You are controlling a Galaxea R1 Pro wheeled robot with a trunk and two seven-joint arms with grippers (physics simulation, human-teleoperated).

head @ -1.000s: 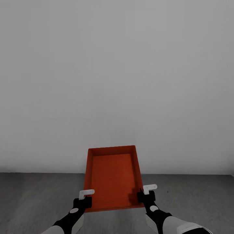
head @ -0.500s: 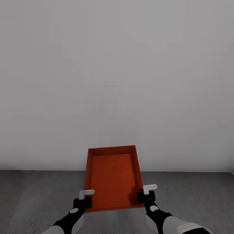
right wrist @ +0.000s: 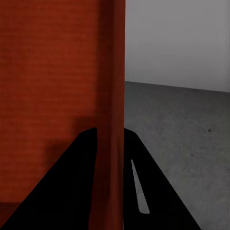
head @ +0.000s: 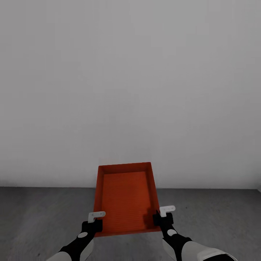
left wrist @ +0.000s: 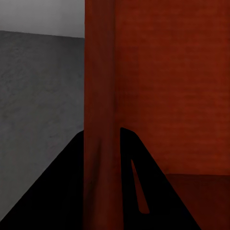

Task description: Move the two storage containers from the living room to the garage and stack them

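I hold one orange-red storage container (head: pixel 125 197) in front of me, above the dark grey concrete floor (head: pixel 36 224) of the garage. It is open at the top and nothing lies inside. My left gripper (head: pixel 95 222) is shut on its left wall near the front corner. My right gripper (head: pixel 161 216) is shut on its right wall. In the left wrist view, the container's wall (left wrist: pixel 100 72) runs between the black fingers of the left gripper (left wrist: pixel 101 143). The right wrist view has the other wall (right wrist: pixel 112 72) pinched in the right gripper (right wrist: pixel 110 139).
A plain white wall (head: pixel 130 72) rises straight ahead and meets the floor just behind the container. Grey floor (right wrist: pixel 182 134) spreads to both sides of the container.
The line where wall meets floor sits a little higher in the picture, so the view has shifted. Container and both grippers keep the same place and grip.
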